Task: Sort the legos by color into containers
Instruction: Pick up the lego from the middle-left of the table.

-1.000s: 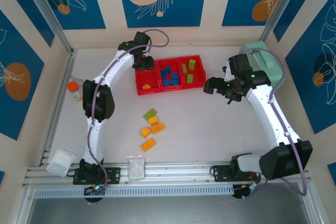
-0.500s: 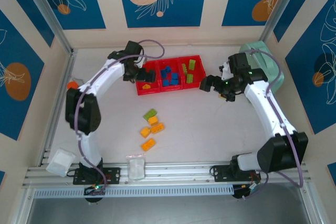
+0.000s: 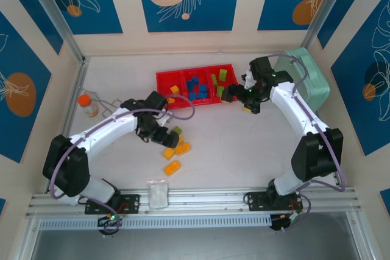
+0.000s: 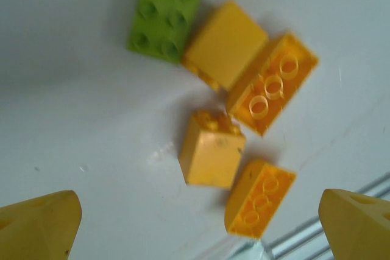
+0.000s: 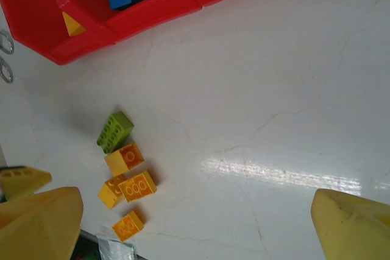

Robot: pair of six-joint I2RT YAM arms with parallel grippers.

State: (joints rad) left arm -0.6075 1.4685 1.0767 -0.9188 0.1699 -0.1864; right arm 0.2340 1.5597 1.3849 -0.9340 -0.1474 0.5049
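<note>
Red bins point(image 3: 159, 89), L-R: yellow, blue, green legos point(image 3: 196, 87), L claw point(image 3: 167, 138) apart, R claw point(image 3: 228, 94) apart

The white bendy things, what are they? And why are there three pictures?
They are two robot arms bolted to a table. One picture looks down from above; the other two come from a small camera on each arm's wrist, close to the table. Each arm ends in a two-finger tool. The left tool hovers open over loose bricks: one green brick and four yellow bricks. The right tool is open near the right end of the red tray, whose three bins hold yellow, blue and green bricks. Neither tool holds anything. A bottle stands at the left.
</note>
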